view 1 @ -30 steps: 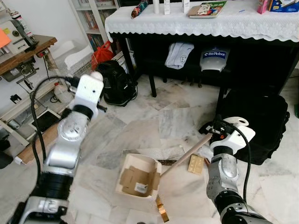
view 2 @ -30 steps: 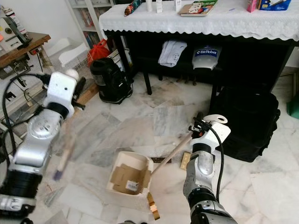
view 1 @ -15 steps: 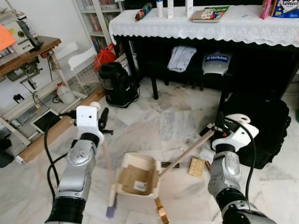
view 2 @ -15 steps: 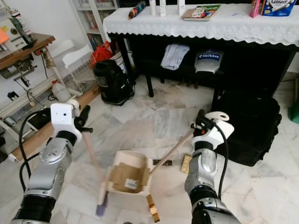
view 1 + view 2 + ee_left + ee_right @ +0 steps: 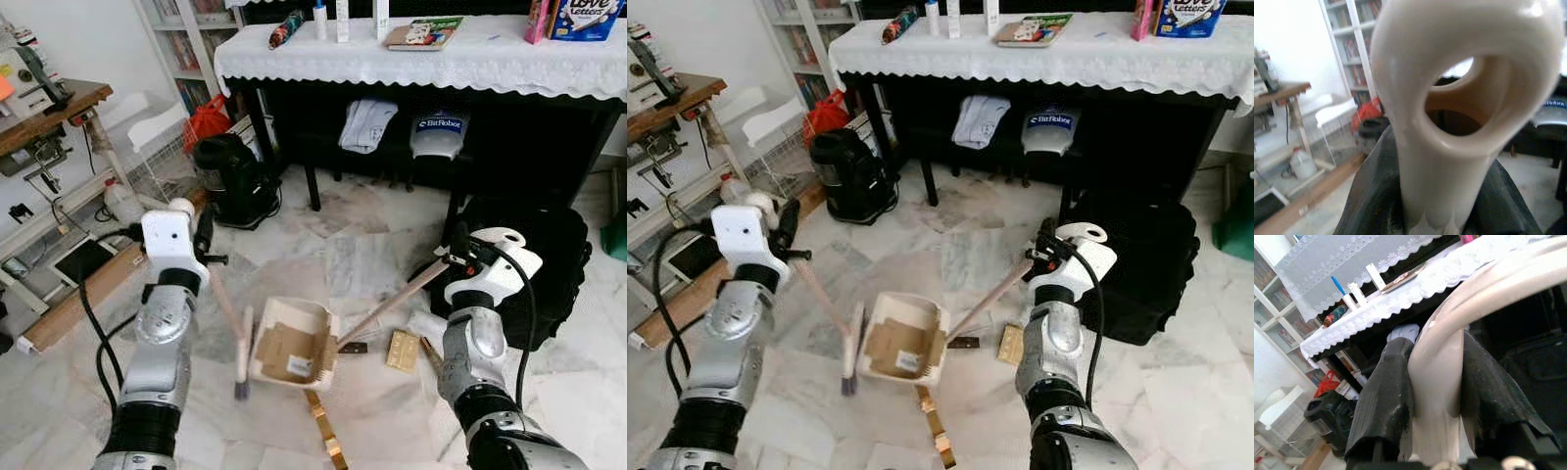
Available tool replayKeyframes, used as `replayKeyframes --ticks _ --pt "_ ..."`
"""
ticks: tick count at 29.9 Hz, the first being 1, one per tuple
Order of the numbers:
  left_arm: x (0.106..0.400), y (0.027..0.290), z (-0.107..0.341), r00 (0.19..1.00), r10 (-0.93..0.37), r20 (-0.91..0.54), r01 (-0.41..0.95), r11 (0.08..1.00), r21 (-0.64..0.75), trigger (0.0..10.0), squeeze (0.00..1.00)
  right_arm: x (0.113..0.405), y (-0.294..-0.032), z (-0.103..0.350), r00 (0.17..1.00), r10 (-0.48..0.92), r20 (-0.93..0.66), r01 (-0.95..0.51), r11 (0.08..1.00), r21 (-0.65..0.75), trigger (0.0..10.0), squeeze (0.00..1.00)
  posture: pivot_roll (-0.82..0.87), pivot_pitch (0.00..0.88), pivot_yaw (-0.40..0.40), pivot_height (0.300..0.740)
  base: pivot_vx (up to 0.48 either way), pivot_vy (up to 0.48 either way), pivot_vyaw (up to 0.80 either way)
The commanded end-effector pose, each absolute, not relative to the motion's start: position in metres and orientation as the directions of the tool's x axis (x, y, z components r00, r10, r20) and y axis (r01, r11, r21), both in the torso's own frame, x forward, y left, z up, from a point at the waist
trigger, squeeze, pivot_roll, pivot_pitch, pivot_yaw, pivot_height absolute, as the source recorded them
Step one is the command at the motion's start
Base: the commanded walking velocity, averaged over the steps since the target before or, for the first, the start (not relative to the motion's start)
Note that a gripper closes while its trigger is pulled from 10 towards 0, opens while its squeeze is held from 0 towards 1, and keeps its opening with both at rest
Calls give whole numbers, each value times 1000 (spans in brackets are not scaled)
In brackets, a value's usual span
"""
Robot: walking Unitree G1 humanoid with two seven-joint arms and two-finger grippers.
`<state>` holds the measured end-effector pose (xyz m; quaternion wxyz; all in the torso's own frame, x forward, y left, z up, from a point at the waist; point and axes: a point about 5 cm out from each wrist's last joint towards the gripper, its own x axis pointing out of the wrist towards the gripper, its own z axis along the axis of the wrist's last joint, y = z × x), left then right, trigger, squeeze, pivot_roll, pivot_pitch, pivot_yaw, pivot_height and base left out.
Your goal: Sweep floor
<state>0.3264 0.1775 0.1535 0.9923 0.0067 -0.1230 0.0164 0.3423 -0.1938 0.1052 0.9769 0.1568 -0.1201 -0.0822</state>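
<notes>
My left gripper (image 5: 205, 242) is shut on the cream handle of a hand brush (image 5: 241, 345). The brush slants down to the floor, with its bristle head against the left side of the cream dustpan (image 5: 292, 345). Flat cardboard pieces lie inside the pan. My right gripper (image 5: 458, 258) is shut on the top of the pan's long handle (image 5: 392, 303). In the left wrist view the brush handle's loop end (image 5: 1400, 147) rises between black fingers (image 5: 1371, 200). The right wrist view has the cream handle (image 5: 1437, 362) clamped between fingers (image 5: 1383, 396). On the marble floor lie a gold strip (image 5: 323, 436), a tan piece (image 5: 402, 350) and a small dark scrap (image 5: 353, 348).
A black piano with a white lace cloth (image 5: 421, 59) stands ahead. A black bag (image 5: 563, 264) sits close behind my right arm. A black vacuum cleaner, a white wire rack (image 5: 162, 137) and a wooden plank (image 5: 73, 305) are to the left.
My left arm has come down and swung the brush from out at the left in against the dustpan's left side. The right gripper kept its hold on the pan handle. The camera shifted slightly.
</notes>
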Motion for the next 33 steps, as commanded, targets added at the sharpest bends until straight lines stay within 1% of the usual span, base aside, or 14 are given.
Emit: replayKeyframes --ticks 1,5,9,15,20,23,30,33 --pt "326 189 158 957 72 282 -82 996 25 10000 0 346 -188 119 946 -185 266 94 943 320 10000 0 -93 0 150 740 0 0 0" --pt "329 194 155 953 111 280 -120 993 13 10000 0 346 -191 124 941 -175 291 89 954 288 10000 0 -114 0 139 740 0 0 0" --pt "332 195 157 947 134 292 -139 990 -4 10000 0 349 -193 133 932 -171 318 83 959 270 10000 0 -105 0 151 740 0 0 0" --pt "334 189 159 943 120 311 -126 992 -2 10000 0 349 -192 132 930 -187 316 102 958 267 10000 0 -80 0 170 740 0 0 0" --pt "335 187 156 944 115 311 -121 993 -2 10000 0 346 -190 129 931 -195 307 118 961 252 10000 0 -97 0 179 740 0 0 0" --pt "335 189 152 944 124 307 -129 992 -4 10000 0 344 -196 132 928 -186 324 128 973 191 10000 0 -114 0 174 740 0 0 0" --pt "333 188 150 939 128 318 -129 991 -19 10000 0 341 -209 134 921 -197 337 157 977 142 10000 0 -129 0 166 740 0 0 0" --pt "327 187 141 946 111 305 -119 993 7 10000 0 335 -211 126 925 -207 319 183 978 102 10000 0 -123 0 171 740 0 0 0"
